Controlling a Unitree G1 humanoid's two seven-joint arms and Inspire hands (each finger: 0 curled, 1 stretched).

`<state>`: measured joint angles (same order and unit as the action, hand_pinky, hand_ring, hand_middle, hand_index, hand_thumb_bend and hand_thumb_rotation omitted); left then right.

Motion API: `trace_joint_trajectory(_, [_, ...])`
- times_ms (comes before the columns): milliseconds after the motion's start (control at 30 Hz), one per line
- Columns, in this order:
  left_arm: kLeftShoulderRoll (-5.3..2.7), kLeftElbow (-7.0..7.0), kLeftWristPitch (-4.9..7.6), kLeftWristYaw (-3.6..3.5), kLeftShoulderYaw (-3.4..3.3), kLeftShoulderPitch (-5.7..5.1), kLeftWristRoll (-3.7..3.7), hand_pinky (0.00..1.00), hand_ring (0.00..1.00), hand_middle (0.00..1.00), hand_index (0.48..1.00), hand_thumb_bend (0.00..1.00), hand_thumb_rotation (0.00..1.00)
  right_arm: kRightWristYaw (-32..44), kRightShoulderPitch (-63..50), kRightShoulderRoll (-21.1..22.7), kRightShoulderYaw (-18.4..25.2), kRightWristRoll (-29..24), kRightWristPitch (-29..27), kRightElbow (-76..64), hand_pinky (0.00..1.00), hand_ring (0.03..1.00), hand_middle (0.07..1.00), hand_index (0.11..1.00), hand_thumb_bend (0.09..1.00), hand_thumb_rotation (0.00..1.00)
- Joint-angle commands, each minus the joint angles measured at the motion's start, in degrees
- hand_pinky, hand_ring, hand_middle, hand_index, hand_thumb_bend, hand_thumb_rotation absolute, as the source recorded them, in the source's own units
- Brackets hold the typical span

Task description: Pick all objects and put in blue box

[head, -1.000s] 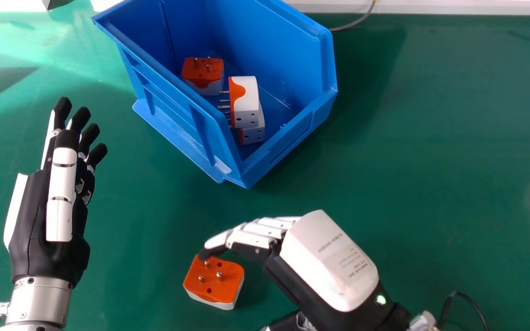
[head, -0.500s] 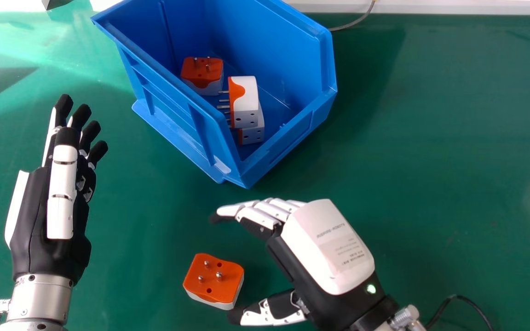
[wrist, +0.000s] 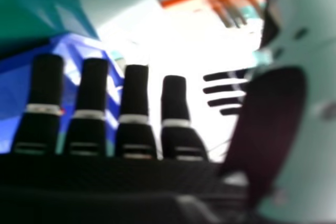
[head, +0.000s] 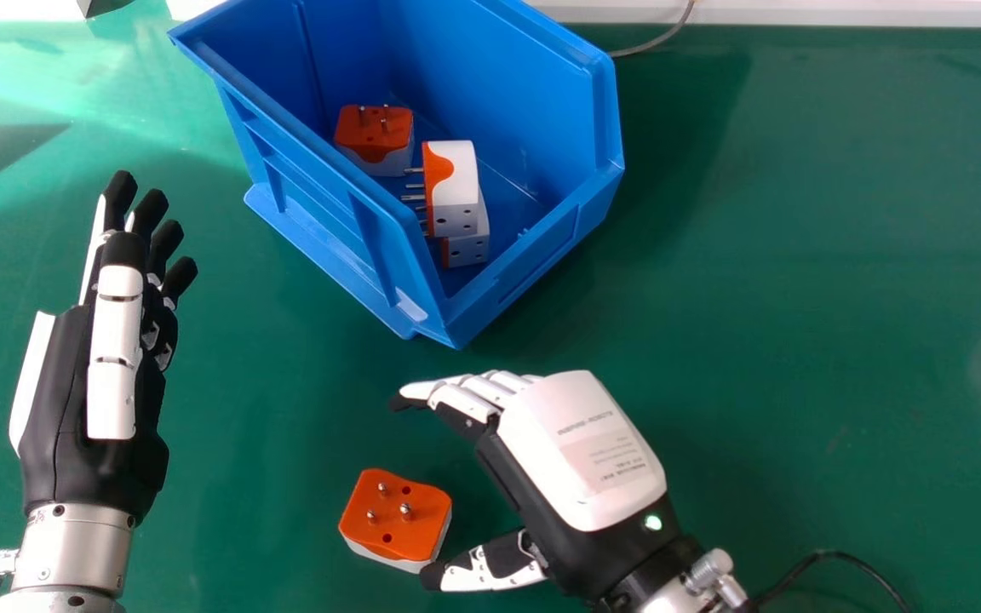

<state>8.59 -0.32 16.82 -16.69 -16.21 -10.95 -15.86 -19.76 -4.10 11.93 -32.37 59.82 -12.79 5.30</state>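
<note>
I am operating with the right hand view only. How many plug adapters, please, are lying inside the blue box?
Observer: Three plug adapters are in the blue box.
Operator: Thank you. Do they all lie in the same way?
Observer: No. The farthest one has its pins up; the other two have theirs pointing to the head view's left.
Operator: And outside the box, is one remaining?
Observer: Yes, one orange-and-white plug adapter sits pins up on the green table, nearer to the robot than the box.
</note>
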Motion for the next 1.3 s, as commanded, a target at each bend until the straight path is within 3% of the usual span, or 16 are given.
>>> trace_joint_trajectory(0, [0.57,-0.74,1.06,0.02,-0.25,0.17,0.07,0.96,0.98,0.99,1.0,0.46,0.97,0.78,1.36,-0.29,-0.97,0.58,1.11,-0.11,0.56,0.683,0.727,0.737,0.761,0.19])
trace_joint_trajectory(267, [0.7,-0.36,1.25,-0.07,-0.3,0.52,-0.12,0.97,0.98,0.99,1.0,0.47,0.96,4.11,3.15,-0.39,-3.41,1.33,4.59,0.29,0.58,0.693,0.736,0.744,0.776,0.23])
trace_joint_trajectory(367, [0.59,-0.82,0.95,0.17,-0.13,0.42,0.02,0.97,0.98,1.0,1.0,0.47,0.95,5.13,3.62,-0.67,-4.17,2.15,6.75,0.59,0.59,0.701,0.744,0.752,0.781,0.26])
trace_joint_trajectory(533, [0.78,-0.32,1.4,0.18,-0.13,0.65,0.38,0.98,0.99,1.0,1.0,0.47,0.96,5.57,4.38,-0.81,-5.27,2.38,8.92,1.34,0.6,0.714,0.758,0.761,0.842,0.3])
trace_joint_trajectory(733, [0.65,-0.46,1.05,0.43,-0.06,0.73,0.33,0.98,0.99,1.0,1.0,0.48,0.96,6.22,5.6,-0.75,-6.49,2.44,10.38,2.62,0.61,0.719,0.762,0.762,0.895,0.31])
trace_joint_trajectory(867, [0.7,-0.02,1.49,0.21,-0.16,0.93,0.22,0.98,0.99,1.0,1.0,0.47,0.97,6.04,6.84,-0.69,-7.47,3.05,11.4,3.95,0.62,0.728,0.769,0.77,0.895,0.33])
trace_joint_trajectory(1267, [0.49,-0.83,0.79,0.73,0.18,0.9,0.44,0.95,0.98,0.99,1.0,0.51,0.93,6.42,9.72,-1.21,-9.92,3.55,14.45,7.06,0.63,0.73,0.767,0.77,0.903,0.33])
